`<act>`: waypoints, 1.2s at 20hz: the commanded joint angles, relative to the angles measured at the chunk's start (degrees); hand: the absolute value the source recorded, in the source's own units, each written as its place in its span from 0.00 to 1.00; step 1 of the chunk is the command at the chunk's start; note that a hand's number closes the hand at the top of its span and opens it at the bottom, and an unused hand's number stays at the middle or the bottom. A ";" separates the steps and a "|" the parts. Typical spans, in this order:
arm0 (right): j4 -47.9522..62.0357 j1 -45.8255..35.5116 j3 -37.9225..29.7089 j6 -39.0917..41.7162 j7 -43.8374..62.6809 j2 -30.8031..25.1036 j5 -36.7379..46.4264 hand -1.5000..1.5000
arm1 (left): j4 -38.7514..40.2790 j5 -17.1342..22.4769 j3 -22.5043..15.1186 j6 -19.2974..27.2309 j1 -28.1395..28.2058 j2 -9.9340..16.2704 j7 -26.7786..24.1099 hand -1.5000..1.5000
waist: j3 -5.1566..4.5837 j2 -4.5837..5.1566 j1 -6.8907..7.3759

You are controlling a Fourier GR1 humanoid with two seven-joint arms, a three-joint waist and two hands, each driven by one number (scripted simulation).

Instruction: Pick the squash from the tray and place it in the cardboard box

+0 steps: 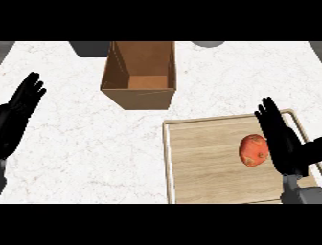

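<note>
Right hand [285, 143] open — squash [254, 150] just beside its fingers, on tray [192, 143].

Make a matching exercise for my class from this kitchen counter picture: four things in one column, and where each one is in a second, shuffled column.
Things:
1. squash
2. box
3. left hand
4. right hand

Places:
A. open, at the view's left edge, over the bare counter
B. on the tray, just left of a black hand
C. open, over the tray's right side
D. on the counter beyond the tray, its top open

Pairs: 1-B, 2-D, 3-A, 4-C
</note>
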 commanded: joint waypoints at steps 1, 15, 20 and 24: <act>-7.04 1.91 -4.51 -3.86 -4.90 1.29 -0.78 0.00 | -2.68 -1.94 -0.01 1.94 2.50 0.09 1.55 0.50 | -0.16 0.43 0.27; -9.94 7.87 -26.29 -26.63 -45.50 15.94 -22.23 0.00 | -0.50 -12.16 -6.79 12.64 9.11 -5.82 0.74 0.50 | 0.11 0.64 -0.23; -11.84 25.16 -14.96 -26.53 -41.47 14.27 -5.71 0.00 | 0.52 -12.85 -4.85 12.74 8.06 -5.02 1.67 0.50 | -0.27 0.77 -0.33; -13.84 31.36 -11.93 -26.54 -33.20 5.63 -0.97 0.00 | 0.60 -14.12 -6.34 12.93 7.96 -6.72 1.27 0.50 | -0.30 0.83 0.12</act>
